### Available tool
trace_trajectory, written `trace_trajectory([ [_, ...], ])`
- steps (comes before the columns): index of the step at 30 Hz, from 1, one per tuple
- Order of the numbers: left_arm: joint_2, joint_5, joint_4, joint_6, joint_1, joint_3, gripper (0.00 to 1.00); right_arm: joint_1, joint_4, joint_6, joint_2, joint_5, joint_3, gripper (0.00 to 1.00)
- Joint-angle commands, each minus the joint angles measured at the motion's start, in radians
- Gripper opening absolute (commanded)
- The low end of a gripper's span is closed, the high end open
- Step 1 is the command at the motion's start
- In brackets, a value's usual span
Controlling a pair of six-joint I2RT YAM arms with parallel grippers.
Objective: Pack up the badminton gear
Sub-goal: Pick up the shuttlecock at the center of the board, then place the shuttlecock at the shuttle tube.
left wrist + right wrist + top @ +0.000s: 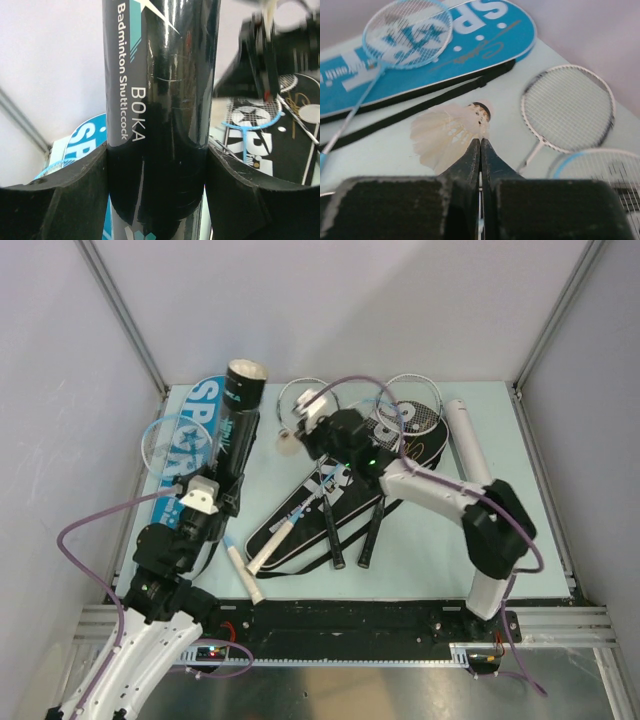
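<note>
My left gripper is shut on the lower part of a black shuttle tube, which is tilted up with its open mouth toward the back. In the left wrist view the tube, marked "BOKA Badminton Shuttlecock", fills the gap between my fingers. My right gripper is shut, pinching a white feather shuttlecock at its fingertips. The shuttlecock hangs well above the table, right of the tube. A blue "SPORT" bag lies under the tube, with a blue racket on it.
A black racket bag lies mid-table with black-handled rackets across it. A white-handled racket lies near the front. A white tube lies at the back right. White-framed racket heads lie at the back.
</note>
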Motion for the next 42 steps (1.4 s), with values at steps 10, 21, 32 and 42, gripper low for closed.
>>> trace_trajectory([
  [10, 0.128, 0.427, -0.01, 0.148, 0.003, 0.016, 0.36, -0.399, -0.517, 0.486, -0.494, -0.255, 0.032, 0.0],
  [21, 0.209, 0.559, -0.034, 0.212, 0.003, 0.016, 0.36, -0.701, -0.718, 0.707, -0.784, -0.748, 0.054, 0.0],
  [32, 0.189, 0.659, -0.058, 0.308, 0.003, 0.004, 0.34, -0.734, -0.67, 0.881, -0.843, -1.02, 0.005, 0.0],
  [42, 0.18, 0.689, -0.039, 0.314, 0.003, -0.004, 0.31, -0.635, -0.61, 0.902, -0.781, -1.01, -0.066, 0.0],
])
